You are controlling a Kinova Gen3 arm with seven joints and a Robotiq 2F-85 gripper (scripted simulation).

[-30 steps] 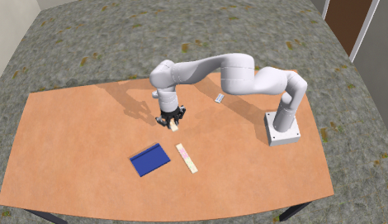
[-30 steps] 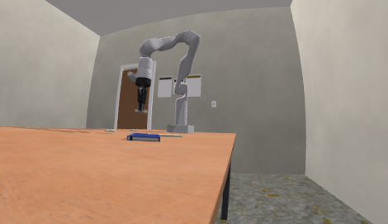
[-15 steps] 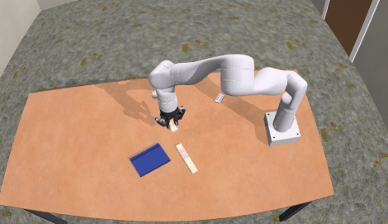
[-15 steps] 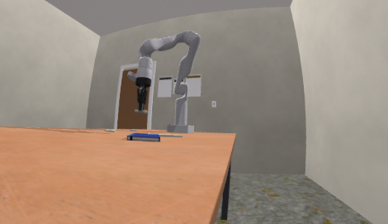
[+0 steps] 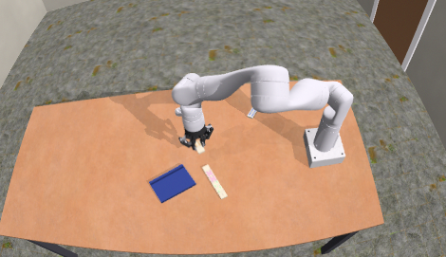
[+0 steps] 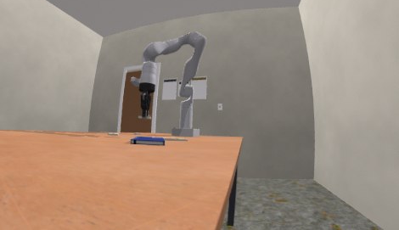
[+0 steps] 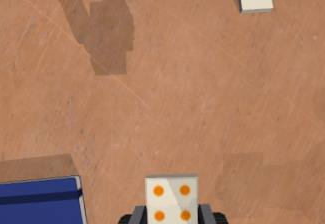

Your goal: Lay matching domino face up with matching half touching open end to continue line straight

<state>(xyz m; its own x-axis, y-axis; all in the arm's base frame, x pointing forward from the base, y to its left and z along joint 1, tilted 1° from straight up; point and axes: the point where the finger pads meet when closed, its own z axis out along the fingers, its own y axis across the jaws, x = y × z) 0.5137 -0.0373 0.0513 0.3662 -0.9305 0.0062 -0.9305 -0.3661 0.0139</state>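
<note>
My gripper is shut on a cream domino, held above the table. In the wrist view its visible part is face up with four orange pips; the rest is hidden between and behind the fingers. The line of dominoes lies flat in front of the gripper, with pink pips near its middle; its end values are too small to read. Another domino lies behind and to the right, with marks too small to read. A plain pale domino is cut off at the top of the wrist view.
A blue book lies on the table left of the line, close beside it. The robot's base stands at the table's right side. The arm and its shadows cover part of the table's back half.
</note>
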